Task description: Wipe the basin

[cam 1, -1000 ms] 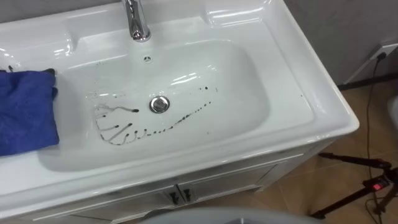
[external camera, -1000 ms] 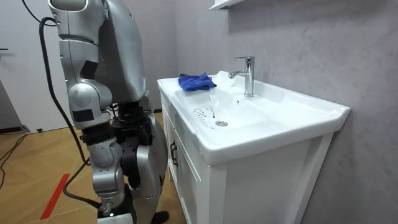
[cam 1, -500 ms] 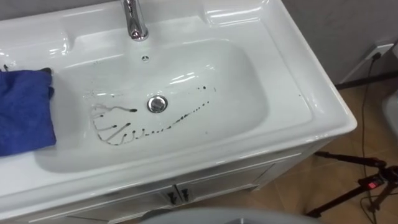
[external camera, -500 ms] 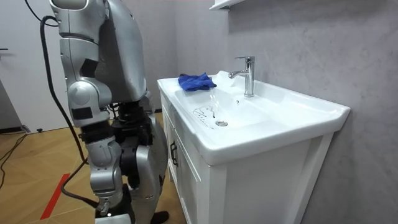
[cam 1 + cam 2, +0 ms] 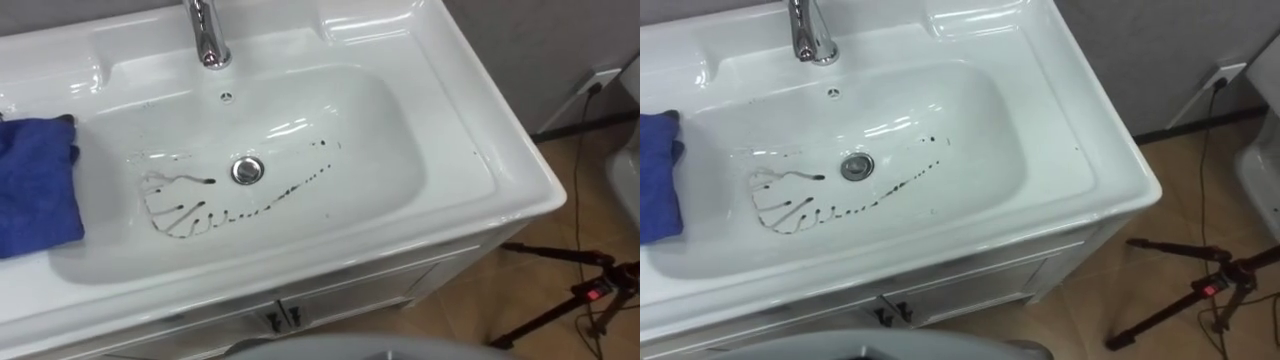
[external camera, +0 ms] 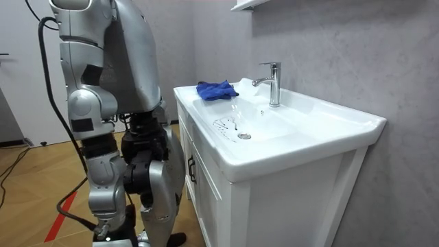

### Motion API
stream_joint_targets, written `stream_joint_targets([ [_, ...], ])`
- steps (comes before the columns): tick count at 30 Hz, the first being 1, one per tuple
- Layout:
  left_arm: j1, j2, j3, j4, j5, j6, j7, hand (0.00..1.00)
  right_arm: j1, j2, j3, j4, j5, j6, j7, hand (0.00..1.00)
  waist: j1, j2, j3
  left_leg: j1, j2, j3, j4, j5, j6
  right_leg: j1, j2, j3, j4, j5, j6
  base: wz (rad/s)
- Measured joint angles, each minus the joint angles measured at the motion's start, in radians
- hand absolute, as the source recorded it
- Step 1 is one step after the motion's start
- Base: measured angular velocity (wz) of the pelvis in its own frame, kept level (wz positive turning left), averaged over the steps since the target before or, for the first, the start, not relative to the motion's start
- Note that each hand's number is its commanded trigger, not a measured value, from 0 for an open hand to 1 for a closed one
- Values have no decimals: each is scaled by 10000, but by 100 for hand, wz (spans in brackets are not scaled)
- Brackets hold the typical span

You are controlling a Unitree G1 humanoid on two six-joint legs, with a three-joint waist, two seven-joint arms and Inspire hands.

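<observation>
— How was the basin (image 5: 400,165) bounded around the drain (image 5: 247,170)?
— A broad flat rim was seen on every side of the drain. The front edge was run just above the cabinet doors (image 5: 350,293), and the corner to the front right was rounded off over the wooden floor (image 5: 470,320).
— What was laid about the drain?
— Dark streaks (image 5: 190,212) were fanned out to its left and front, and a dotted line was trailed off to its right. A blue cloth (image 5: 35,190) was laid on the rim well left of the drain, its right edge near the brink of the bowl. The faucet (image 5: 205,40) was fixed behind the drain.
— And the room for moving?
— A wide white stretch of bowl was left to the drain's right. A tripod (image 5: 570,300) was stood on the floor far to the right.
— The hand?
— The right hand (image 6: 103,237) was hung low beside the robot, which was stood before the cabinet. Whether it was spread or closed could not be told.
</observation>
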Motion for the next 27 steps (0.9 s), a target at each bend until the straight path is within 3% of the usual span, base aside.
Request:
stream_joint_targets([
  [12,170,-75,20,1,-1034,11,421,0,85,1,257,-81,13,198,-120,0,93,109,-29,-20,0,-24,72,7,2,32,-8,-39,76,0,-3,0],
  [21,452,-108,1057,-3,-2703,2,1080,0,-122,12,318,-39,105,201,-108,0,85,80,-17,-57,-92,-281,126,4,1,202,-56,-464,-113,-45,-17,9],
  [27,759,-115,1880,-26,-3928,-322,1853,0,-236,-18,312,-26,85,130,-105,0,338,94,-22,-233,-186,-545,162,7,5,208,-95,-673,-87,-145,6,13],
])
